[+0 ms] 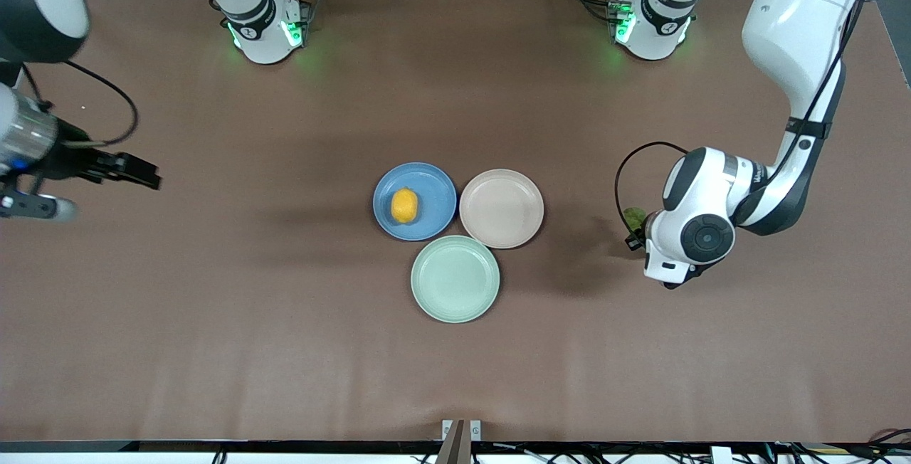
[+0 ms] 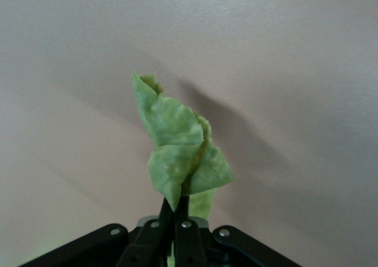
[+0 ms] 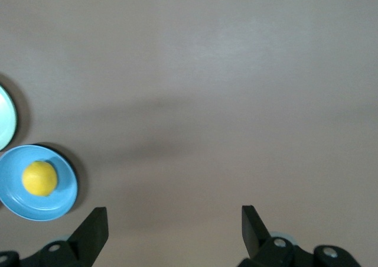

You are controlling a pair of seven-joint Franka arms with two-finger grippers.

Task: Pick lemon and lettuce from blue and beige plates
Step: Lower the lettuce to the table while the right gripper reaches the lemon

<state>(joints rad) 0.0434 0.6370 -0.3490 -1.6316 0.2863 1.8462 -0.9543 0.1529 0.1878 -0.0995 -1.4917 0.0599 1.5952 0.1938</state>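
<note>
- While the lemon (image 1: 404, 206) sat on the blue plate (image 1: 435, 186), the lettuce (image 2: 180, 152) was already off the beige plate (image 1: 502, 208), pinched in the left gripper (image 2: 175, 211) over bare table toward the left arm's end, well apart from the plates.
- The lettuce looked light, thin and floppy; it would likely crumple or tear if squeezed hard, and the narrow pinch at its lower edge seemed enough for it.
- The lemon appeared firm, rounded and rather smooth, so it might roll or slip; I would take it across its middle, fingers spread to either side.
- The right gripper (image 3: 174, 220) hung over bare table toward the right arm's end, fingers spread wide and holding nothing.
- A green plate (image 1: 455, 278) lay nearest the front camera, touching or almost touching the other two.
- The left wrist view showed the fingers closed tight on the leaf; the front view gave only a green sliver beside the wrist.
- The right wrist view showed the open fingers, which the front view left unclear.
</note>
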